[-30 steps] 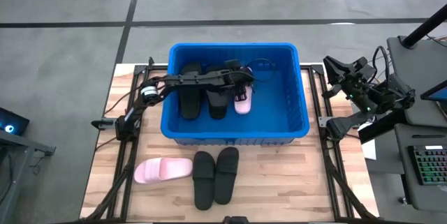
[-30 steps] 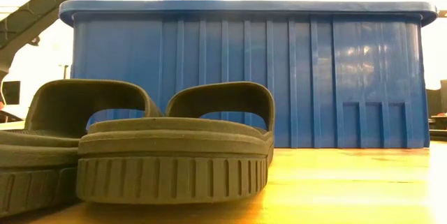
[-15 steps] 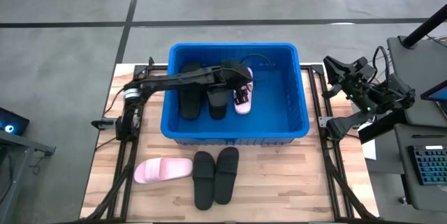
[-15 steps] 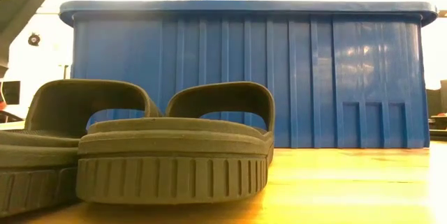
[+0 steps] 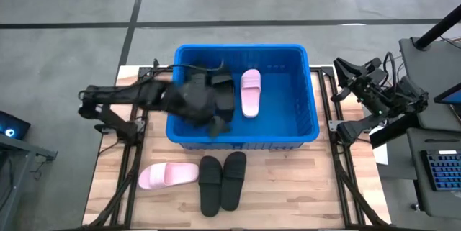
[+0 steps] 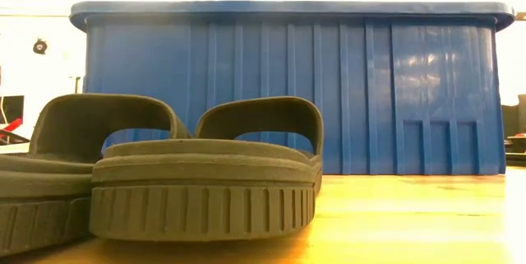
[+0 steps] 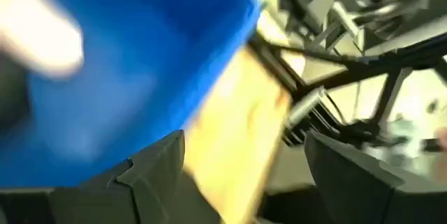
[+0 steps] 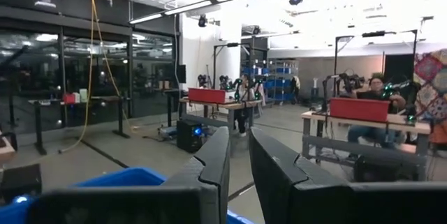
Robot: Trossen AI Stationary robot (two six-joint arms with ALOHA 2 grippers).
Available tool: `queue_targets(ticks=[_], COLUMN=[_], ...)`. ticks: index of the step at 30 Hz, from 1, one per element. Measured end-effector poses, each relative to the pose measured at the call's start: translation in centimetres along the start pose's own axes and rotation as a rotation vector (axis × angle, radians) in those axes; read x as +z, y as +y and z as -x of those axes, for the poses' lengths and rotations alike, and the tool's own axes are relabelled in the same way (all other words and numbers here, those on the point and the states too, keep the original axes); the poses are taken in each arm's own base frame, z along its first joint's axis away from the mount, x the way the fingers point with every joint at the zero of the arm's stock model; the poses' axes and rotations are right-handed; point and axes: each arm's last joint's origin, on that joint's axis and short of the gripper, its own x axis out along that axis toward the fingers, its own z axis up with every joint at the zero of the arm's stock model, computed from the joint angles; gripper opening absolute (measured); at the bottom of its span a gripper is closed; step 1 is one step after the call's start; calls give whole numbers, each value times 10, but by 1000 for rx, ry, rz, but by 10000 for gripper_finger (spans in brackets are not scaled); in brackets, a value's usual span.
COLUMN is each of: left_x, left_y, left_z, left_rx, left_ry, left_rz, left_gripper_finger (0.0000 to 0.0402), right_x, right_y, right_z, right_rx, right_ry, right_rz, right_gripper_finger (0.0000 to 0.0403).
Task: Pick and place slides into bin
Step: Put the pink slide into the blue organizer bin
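Your slides first: one pale pink slide [image 5: 250, 92] lies sole-up-or-down (can't tell which) inside the bin [image 5: 302, 134], roughly mid-bin toward the far wall, w/ two black slides [image 5: 225, 94] just beside it on the left-arm side, partly hidden by the arm. Outside the bin, on the near strip of the table [image 5: 295, 188], you've got the other pink slide [image 5: 167, 175] lying crosswise near the left corner, and a black pair [image 5: 222, 180] side by side just next to it, toes toward the bin; all three sit close to the bin's front wall but not touching it. In the low view that black pair [image 6: 205, 182] fills the foreground, straps arched up, w/ the blue bin wall [image 6: 394, 91] behind. The left gripper [image 5: 205, 112] hangs blurred over the bin's left-front part, arm reaching in across the left rim; in the left wrist view its fingers [image 7: 150, 182] stand well spread w/ nothing between them, blue bin and bare wood showing in the gap. The right gripper [image 8: 239, 172] is parked off the table's right side, fingers nearly pressed together, a thin slit only, holding nothing; it looks out past the bin's rim into the room, where a person sits at a far bench.
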Motion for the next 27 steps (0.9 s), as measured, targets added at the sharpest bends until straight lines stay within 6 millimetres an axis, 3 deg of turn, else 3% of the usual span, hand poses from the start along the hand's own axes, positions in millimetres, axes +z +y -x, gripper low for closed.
queue_targets(ticks=[3,8,13,20,27], left_x=[-41,-118,-176,-229,-264], left_y=[-7,-8,-15,7,36], left_z=[9,8,-20,-76,-119], left_rx=[134,588,772,1124,1364], left_ry=[154,395,363,327,348], left_rz=[231,495,604,647,612], left_gripper_finger=[279,279,279,279,279], right_x=[0,0,0,0,0], right_y=[0,0,0,0,0], right_z=[0,0,0,0,0], right_rx=[0,0,0,0,0], right_ry=[0,1,1,1,1], right_rz=[37,90,121,120,120], right_gripper_finger=[48,48,47,47,47])
